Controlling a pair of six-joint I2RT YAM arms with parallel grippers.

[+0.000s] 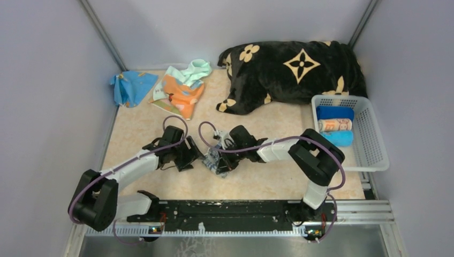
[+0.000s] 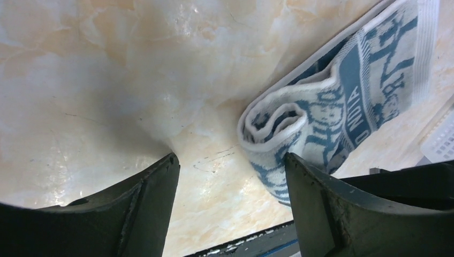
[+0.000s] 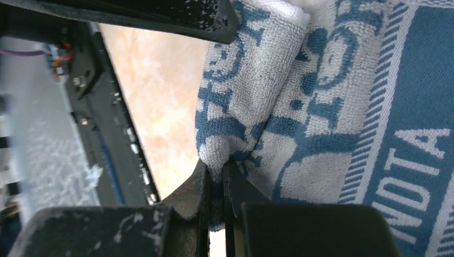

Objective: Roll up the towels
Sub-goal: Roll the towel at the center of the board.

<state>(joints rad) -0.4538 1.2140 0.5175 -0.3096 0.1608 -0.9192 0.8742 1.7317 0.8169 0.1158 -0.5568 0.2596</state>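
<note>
- The black rail (image 1: 230, 211) lies nearest, along the table's (image 1: 267, 182) front edge, with the 2 arm bases on it.
- The left gripper (image 1: 188, 156) sits low over the table, left of centre. In its wrist view (image 2: 230, 182) the fingers (image 2: 144, 209) stand wide apart with bare marbled surface and the curled end of a towel between them.
- The blue-and-white towel (image 1: 218, 165) lies between the 2 grippers. Its curled end (image 2: 278, 128) is just beside the left gripper's right-hand finger; whether the 2 touch I cannot tell. The rest runs flat away from that end, with woven lettering on it.
- The right gripper (image 1: 225, 150) is clamped on this towel: its jaws are pinched nearly together on a fold of terry (image 3: 217, 176), and the cloth (image 3: 332, 107) fills most of that view.
- At the far edge, a blue cloth (image 1: 131, 87) lies at the left, then an orange towel (image 1: 182, 96) with a mint green towel (image 1: 195, 69) partly over it.
- The black blanket (image 1: 292, 75) with beige flowers is heaped in the far right.
- A white basket (image 1: 375, 139) stands at the right edge, holding 3 rolled towels (image 1: 334, 125), apparently 2 blue and 1 orange-printed.
</note>
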